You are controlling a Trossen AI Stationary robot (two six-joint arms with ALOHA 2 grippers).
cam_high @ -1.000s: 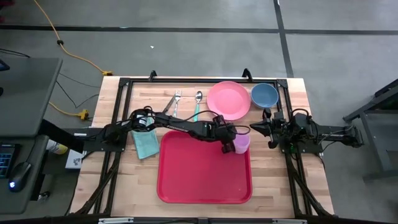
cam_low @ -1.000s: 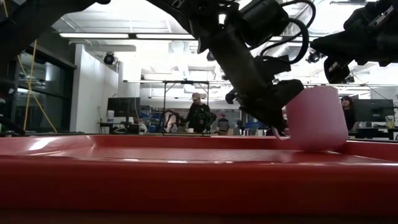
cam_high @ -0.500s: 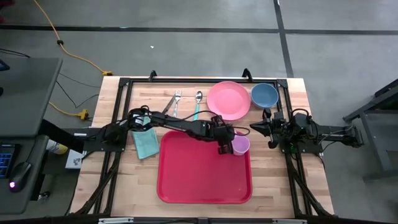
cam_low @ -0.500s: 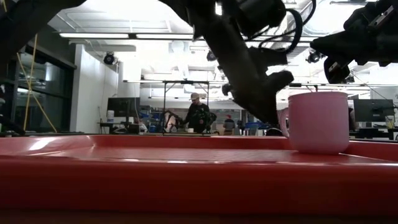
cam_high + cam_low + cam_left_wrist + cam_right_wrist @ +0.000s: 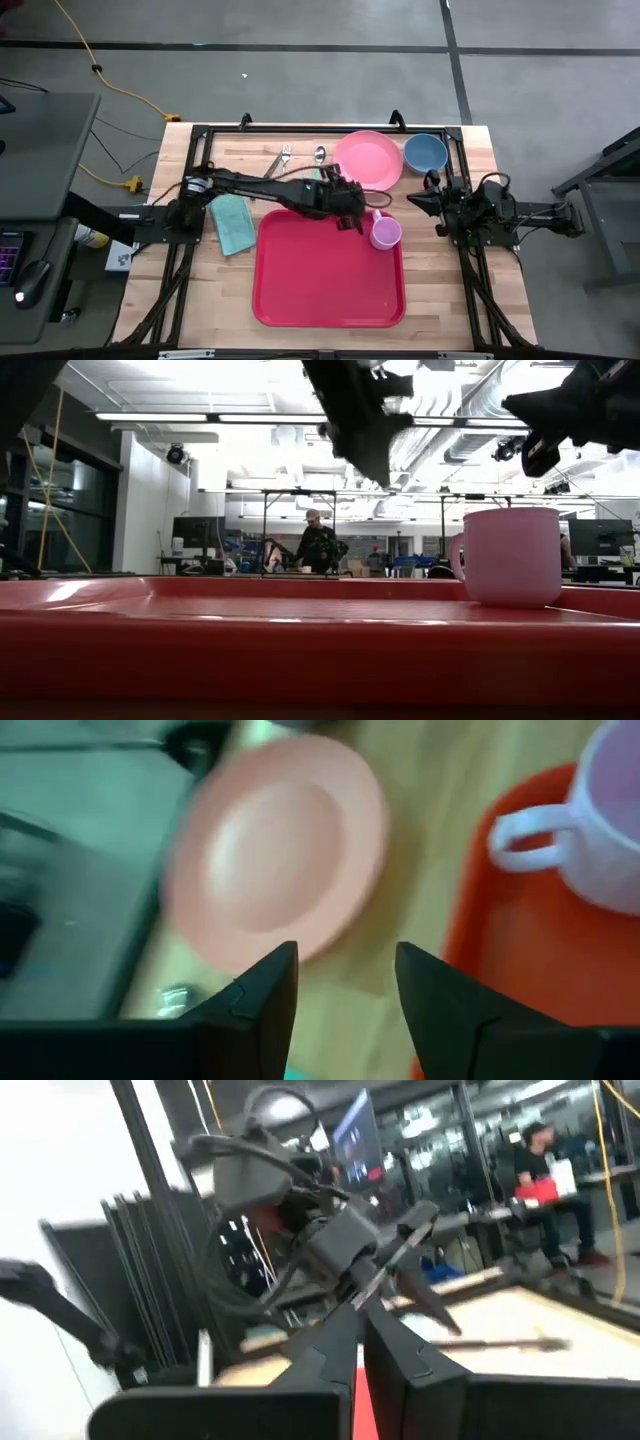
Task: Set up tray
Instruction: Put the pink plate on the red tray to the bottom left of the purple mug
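While the pink mug (image 5: 386, 233) stands on the tray (image 5: 330, 270), the left end effector (image 5: 350, 208) hangs released — right end effector (image 5: 412, 202) clenched, empty.

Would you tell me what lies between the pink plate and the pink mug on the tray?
In the high view, the left gripper hangs open over the bare wood between the pink plate and the pink mug, which stands in the red tray near its rim.

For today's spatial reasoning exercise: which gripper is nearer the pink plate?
Left. The left gripper hangs open just beside the pink plate, near its tray-side edge; the right gripper waits shut farther off, beyond the plate's side.
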